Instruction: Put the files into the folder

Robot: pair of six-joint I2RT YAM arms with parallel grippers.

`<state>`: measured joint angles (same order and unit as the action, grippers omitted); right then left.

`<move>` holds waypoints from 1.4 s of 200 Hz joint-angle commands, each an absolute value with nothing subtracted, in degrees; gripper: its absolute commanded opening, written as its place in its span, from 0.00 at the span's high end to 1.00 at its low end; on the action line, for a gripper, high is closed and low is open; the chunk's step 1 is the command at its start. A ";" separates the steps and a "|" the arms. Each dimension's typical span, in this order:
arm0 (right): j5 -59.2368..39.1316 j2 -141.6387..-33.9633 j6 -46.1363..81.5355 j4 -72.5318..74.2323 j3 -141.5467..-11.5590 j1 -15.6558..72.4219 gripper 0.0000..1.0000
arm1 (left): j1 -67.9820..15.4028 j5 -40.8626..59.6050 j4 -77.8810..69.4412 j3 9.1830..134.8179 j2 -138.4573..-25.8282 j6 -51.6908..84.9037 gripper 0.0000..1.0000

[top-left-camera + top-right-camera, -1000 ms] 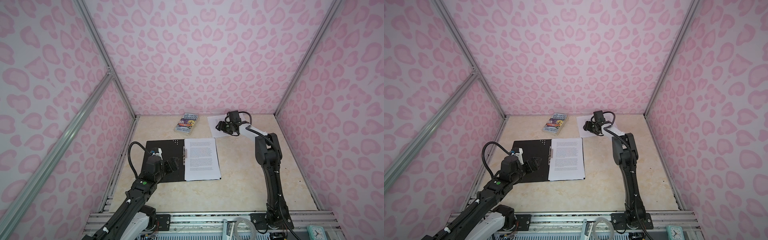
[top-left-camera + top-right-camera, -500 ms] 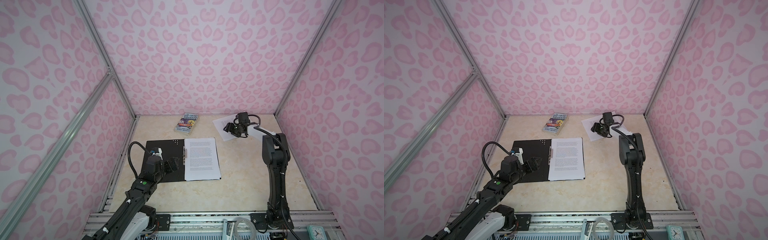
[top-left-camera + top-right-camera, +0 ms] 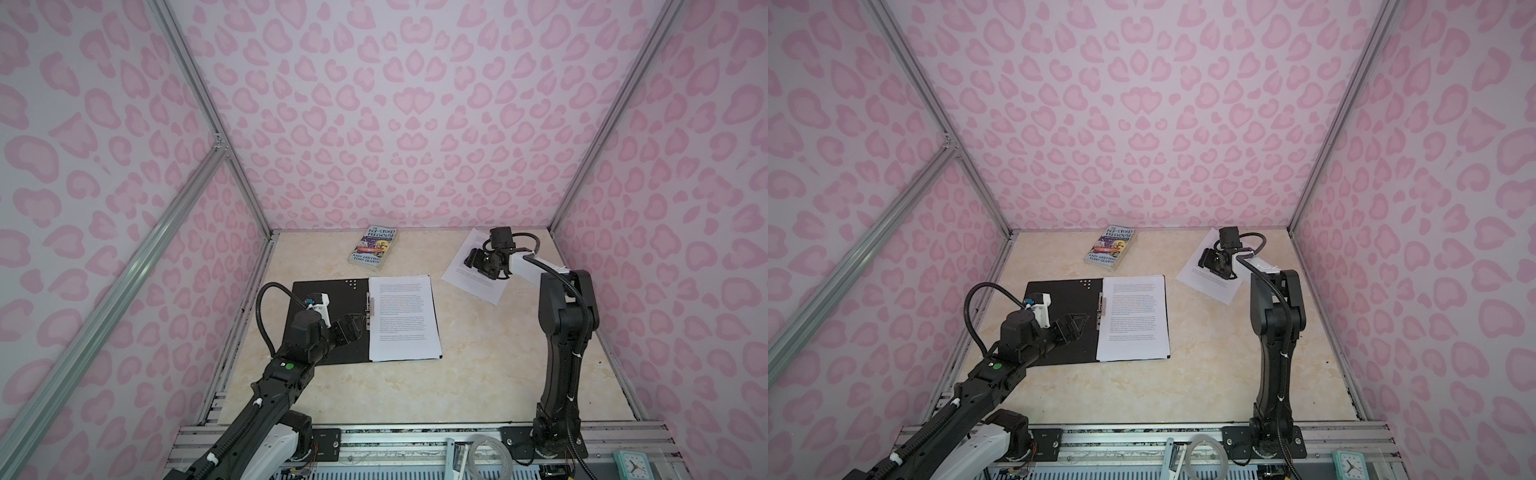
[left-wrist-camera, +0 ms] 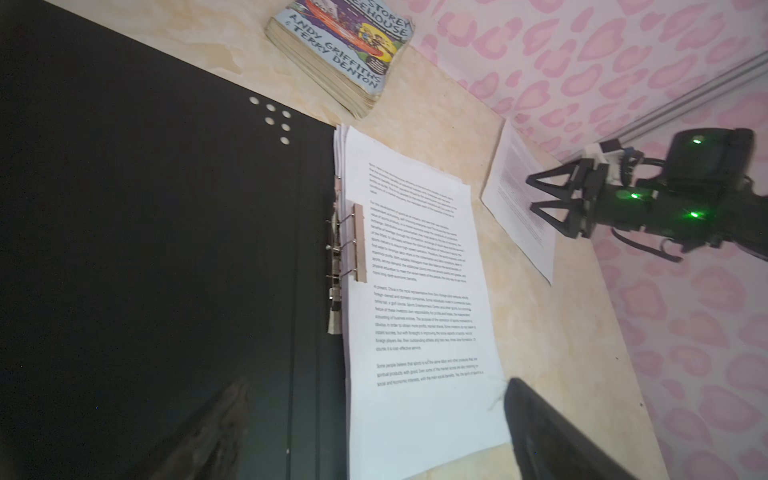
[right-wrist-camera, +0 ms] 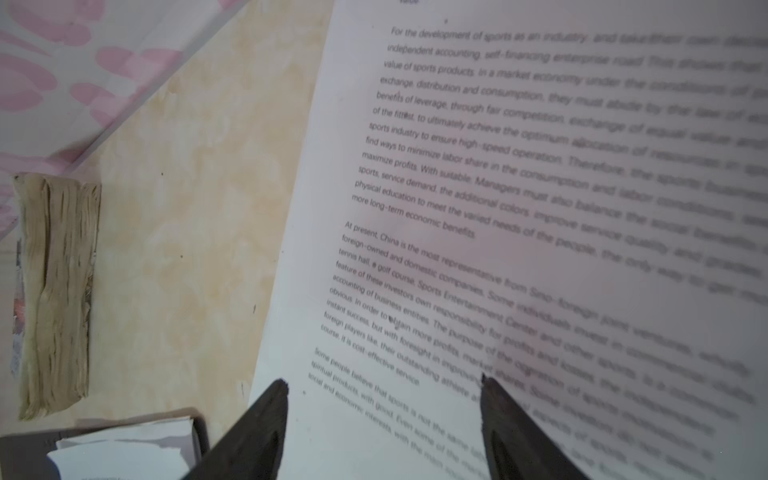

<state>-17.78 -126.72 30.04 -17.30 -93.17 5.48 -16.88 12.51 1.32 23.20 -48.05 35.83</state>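
Note:
The folder (image 3: 324, 299) (image 3: 1059, 299) lies open and flat, black inside up, with its metal clip (image 4: 353, 241) at the spine. A stack of files (image 3: 403, 320) (image 3: 1133, 320) (image 4: 415, 291) rests on its right half. One more printed sheet (image 3: 469, 284) (image 3: 1208, 282) (image 5: 540, 208) lies askew at the back right. My right gripper (image 3: 471, 262) (image 3: 1204, 259) (image 5: 382, 415) is open just over that sheet, its two fingertips spread above the text. My left gripper (image 3: 357, 321) (image 3: 1077, 321) (image 4: 374, 436) hangs wide open over the folder's left half near the spine, holding nothing.
A colourful paperback book (image 3: 373, 246) (image 3: 1112, 248) (image 4: 345, 54) lies at the back, left of the loose sheet. Pink patterned walls close three sides. A tape roll (image 3: 490, 457) and a small clock (image 3: 631, 465) sit on the front rail.
My right gripper has moved to the right along the back, and the loose sheet has shifted right and turned with it. The left arm has stayed still.

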 commanded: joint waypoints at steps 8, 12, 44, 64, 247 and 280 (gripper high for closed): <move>-19.59 -130.95 27.84 -21.69 -98.98 6.07 0.27 | -17.32 22.94 -8.11 22.53 -50.31 35.93 0.03; -19.95 -130.97 27.99 -21.87 -99.33 6.06 0.27 | -17.42 24.01 -9.01 22.35 -50.67 36.15 0.03; -21.42 -131.43 30.39 -23.80 -95.97 5.79 0.28 | -19.10 31.30 -16.20 21.80 -53.10 36.91 0.03; -24.27 -125.57 34.40 -17.02 -84.71 5.06 0.28 | -20.30 32.34 -17.49 21.80 -53.67 37.09 0.03; -14.68 -70.03 34.42 -6.62 -30.53 -0.33 0.27 | -48.56 24.85 -12.07 39.97 -78.34 36.78 0.00; -14.77 -68.78 37.42 -0.47 -25.16 -1.54 0.26 | -51.09 22.31 -0.17 55.74 -95.81 34.37 0.02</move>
